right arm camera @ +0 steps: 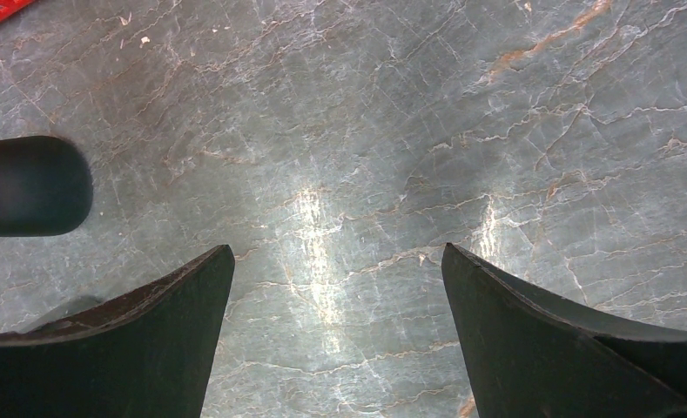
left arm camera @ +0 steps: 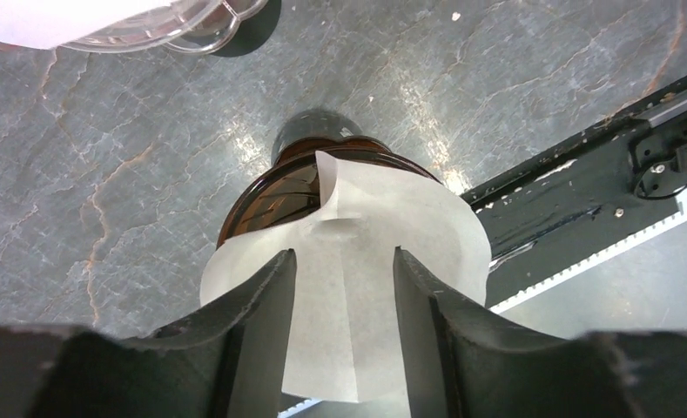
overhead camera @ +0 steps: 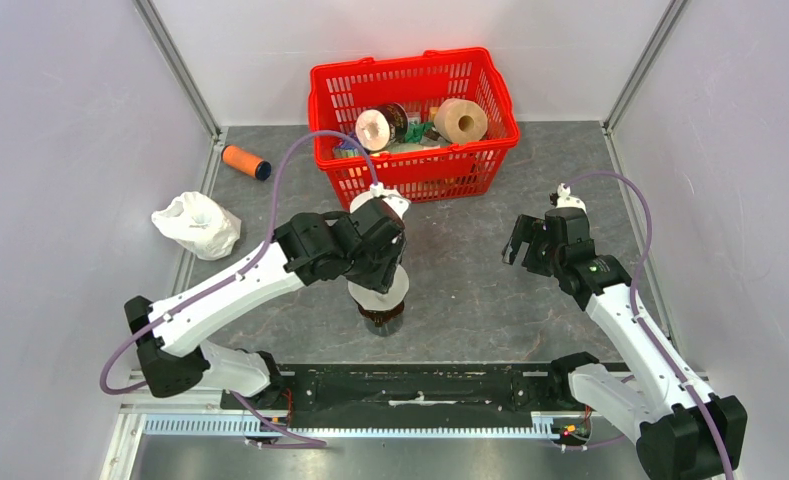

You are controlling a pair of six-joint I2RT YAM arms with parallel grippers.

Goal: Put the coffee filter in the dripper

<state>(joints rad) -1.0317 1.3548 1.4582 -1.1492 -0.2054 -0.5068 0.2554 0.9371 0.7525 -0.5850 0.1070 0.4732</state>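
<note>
The white paper coffee filter (left arm camera: 383, 226) lies spread over the top of the brown glass dripper (left arm camera: 270, 196), one fold standing up at its middle. In the top view the filter (overhead camera: 378, 292) covers the dripper (overhead camera: 381, 318) at the table's centre front. My left gripper (left arm camera: 343, 254) hovers right above it, jaws apart, with the paper showing between and under both fingers (left arm camera: 261, 305); its wrist (overhead camera: 370, 245) hides part of the filter from above. My right gripper (right arm camera: 338, 252) is open and empty above bare table, to the right (overhead camera: 525, 243).
A red basket (overhead camera: 410, 120) with rolls and packets stands at the back. An orange cylinder (overhead camera: 245, 161) and a white plastic bag (overhead camera: 198, 224) lie at the left. A dark-capped cylinder end (right arm camera: 30, 185) shows in the right wrist view. A black rail (overhead camera: 420, 385) runs along the near edge.
</note>
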